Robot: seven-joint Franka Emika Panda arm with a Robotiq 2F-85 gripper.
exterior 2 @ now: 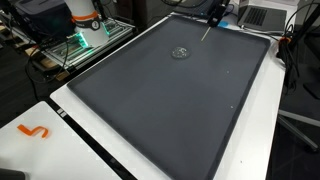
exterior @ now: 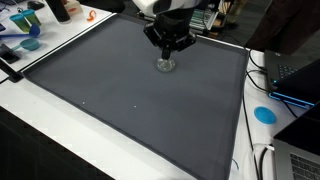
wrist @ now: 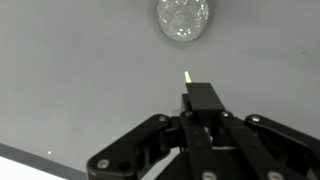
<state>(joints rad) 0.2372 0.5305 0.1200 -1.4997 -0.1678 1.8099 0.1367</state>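
Note:
My gripper (wrist: 200, 100) is shut, with a thin light-tipped stick (wrist: 187, 75) poking out beyond the closed fingers. It hovers over the far part of a dark grey mat (exterior: 130, 100). A small clear glass dish (wrist: 183, 18) lies on the mat just ahead of the stick's tip, apart from it. In an exterior view the gripper (exterior: 168, 42) is right above the dish (exterior: 165, 65). In an exterior view the gripper (exterior 2: 214, 16) is near the mat's far edge, the stick (exterior 2: 206, 32) slants down from it, and the dish (exterior 2: 180, 53) sits to its left.
The mat lies on a white table (exterior: 250, 150). A blue disc (exterior: 264, 114) and a laptop (exterior: 295, 75) are at the right; blue items (exterior: 25, 40) and a dark bottle (exterior: 62, 10) at the far left. An orange object (exterior 2: 35, 131) lies on a separate white table beside the mat's table.

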